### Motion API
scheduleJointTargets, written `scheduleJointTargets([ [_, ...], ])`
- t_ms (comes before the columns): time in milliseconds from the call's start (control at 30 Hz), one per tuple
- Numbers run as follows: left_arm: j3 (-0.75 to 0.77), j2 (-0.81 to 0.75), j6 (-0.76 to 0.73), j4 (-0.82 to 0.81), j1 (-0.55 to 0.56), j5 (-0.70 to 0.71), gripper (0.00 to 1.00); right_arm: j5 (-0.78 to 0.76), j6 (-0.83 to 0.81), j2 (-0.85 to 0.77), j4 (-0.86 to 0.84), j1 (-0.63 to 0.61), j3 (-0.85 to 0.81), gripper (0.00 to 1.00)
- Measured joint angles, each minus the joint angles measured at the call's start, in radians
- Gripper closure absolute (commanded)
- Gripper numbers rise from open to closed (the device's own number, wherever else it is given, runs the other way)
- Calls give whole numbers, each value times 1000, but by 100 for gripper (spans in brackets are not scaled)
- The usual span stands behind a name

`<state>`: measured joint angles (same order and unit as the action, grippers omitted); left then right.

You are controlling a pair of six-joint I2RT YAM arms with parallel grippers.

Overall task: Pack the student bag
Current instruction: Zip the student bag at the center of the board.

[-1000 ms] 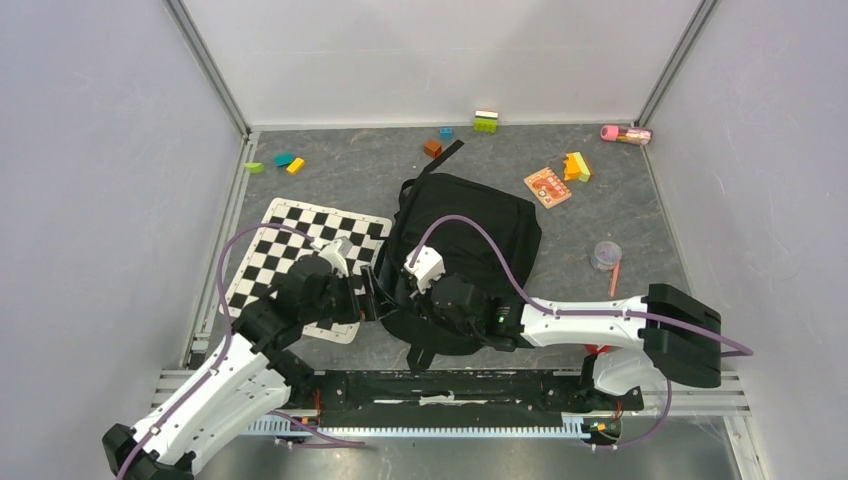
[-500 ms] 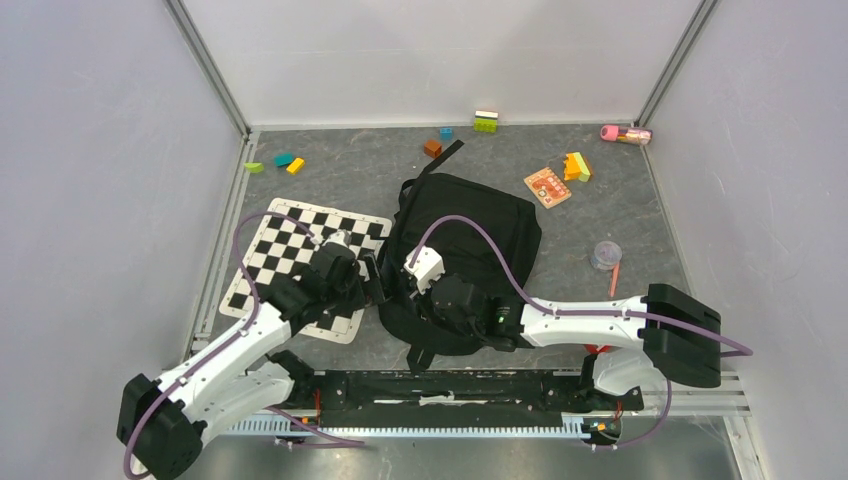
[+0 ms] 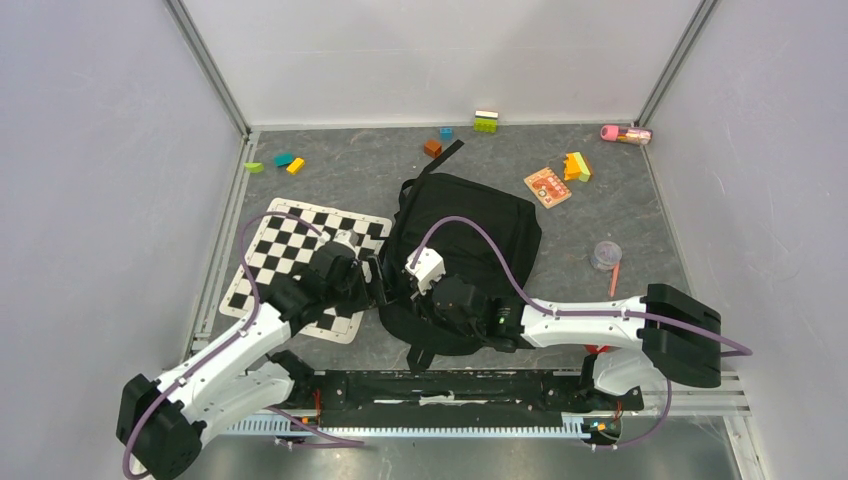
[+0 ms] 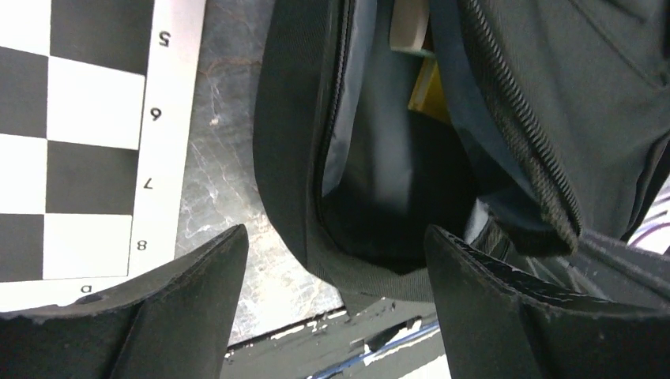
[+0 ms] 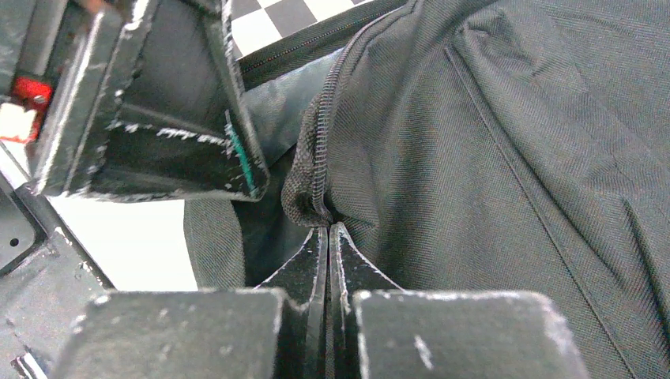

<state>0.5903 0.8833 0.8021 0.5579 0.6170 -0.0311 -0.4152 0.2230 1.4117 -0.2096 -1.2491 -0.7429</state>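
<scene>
Pinching the bag (image 3: 470, 235) right at its zipper (image 5: 316, 150), the right claw (image 5: 328, 231) was clenched on that rim, or so it looked, while the left claw (image 4: 336, 233) hung spread wide at the mouth, gripping nothing. Bag lay flat in the middle of the counter (image 3: 620, 210), black and floppy, light by my guess: soft cloth that would sag and fold. Best hold was the stiffer zipper edge, where the grey lining (image 4: 379, 166) showed, not the loose panel.
</scene>
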Motion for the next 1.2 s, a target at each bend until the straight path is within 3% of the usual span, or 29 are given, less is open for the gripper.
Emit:
scheduleJointTargets([
  [233, 0, -24, -26, 95, 8, -31, 24, 0, 0, 2, 0, 0, 0, 100],
  [600, -1, -163, -25, 183, 14, -52, 27, 6, -2, 20, -5, 0, -1, 100],
  [767, -3, -200, -24, 206, 14, -78, 26, 77, -24, 72, -6, 0, -27, 99],
  [867, -2, -244, -20, 227, 15, -76, 15, 138, -38, 108, -5, 0, -54, 87],
  [967, 20, -295, -5, 257, 17, -66, 8, 200, -47, 147, 3, 0, -89, 66],
  [1200, 119, -328, 14, 269, 18, -22, 4, 253, -59, 132, 13, 0, -104, 32],
])
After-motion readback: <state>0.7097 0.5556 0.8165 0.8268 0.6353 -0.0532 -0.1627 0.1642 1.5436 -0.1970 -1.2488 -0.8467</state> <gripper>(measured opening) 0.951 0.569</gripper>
